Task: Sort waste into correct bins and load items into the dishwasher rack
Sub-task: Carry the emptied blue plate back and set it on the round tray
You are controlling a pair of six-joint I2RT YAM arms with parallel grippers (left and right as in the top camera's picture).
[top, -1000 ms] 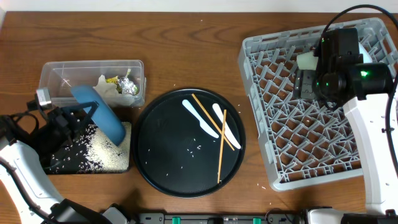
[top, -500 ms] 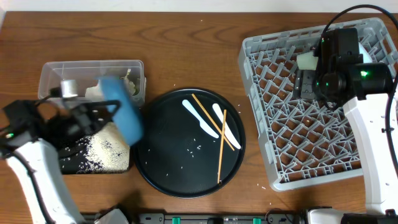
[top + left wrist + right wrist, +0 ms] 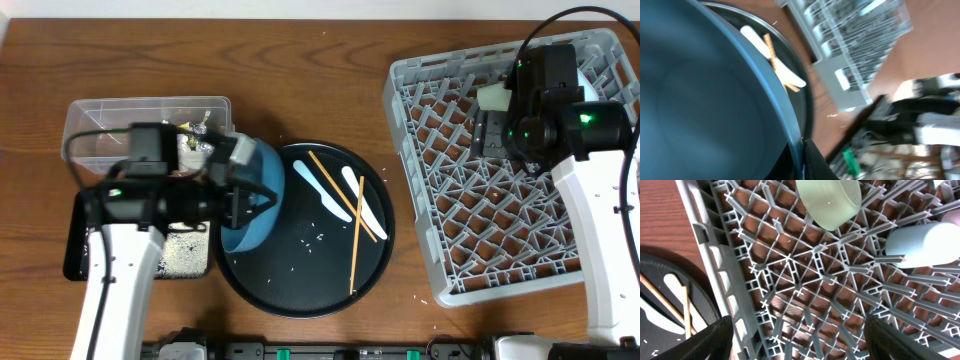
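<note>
White arms [image 3: 604, 225], black wrists [image 3: 547, 88], green light [image 3: 588, 117]

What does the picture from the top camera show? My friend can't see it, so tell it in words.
The left claw grips a blue bowl over the edge of a round black tray holding two chopsticks and white utensils. The right claw hangs open over a grey rack.

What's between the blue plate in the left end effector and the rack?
Only the round black tray below the blue plate's path, chopsticks and utensils flat on it. The right arm hangs over the rack.
</note>
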